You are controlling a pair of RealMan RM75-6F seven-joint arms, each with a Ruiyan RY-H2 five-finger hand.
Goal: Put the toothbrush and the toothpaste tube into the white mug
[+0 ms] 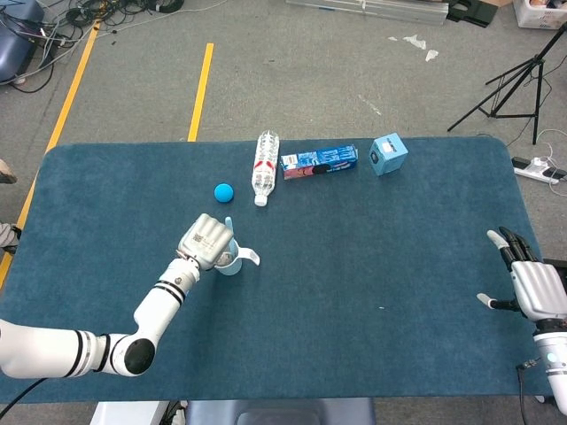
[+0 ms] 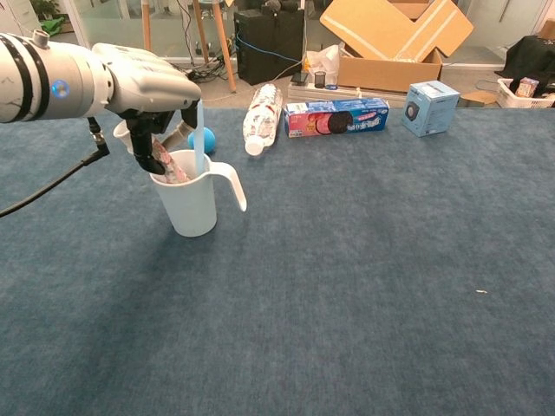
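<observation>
Now left robot hand [image 2: 147, 82] over white mug [image 2: 192, 202], pinching toothpaste tube [image 2: 166, 165], toothbrush [image 2: 199, 139] beside

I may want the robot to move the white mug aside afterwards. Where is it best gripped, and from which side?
Probably by the handle, approached from the robot's right, where the cloth is free. The white mug stands upright with that handle sticking out rightward. The left hand crowds its left rim over the toothpaste tube, and the toothbrush rises from the opening, so a top grasp looks awkward.

blue ball [image 1: 223, 191], bottle [image 1: 265, 166] (lying flat), biscuit pack [image 1: 319, 162], box [image 1: 388, 154]
</observation>
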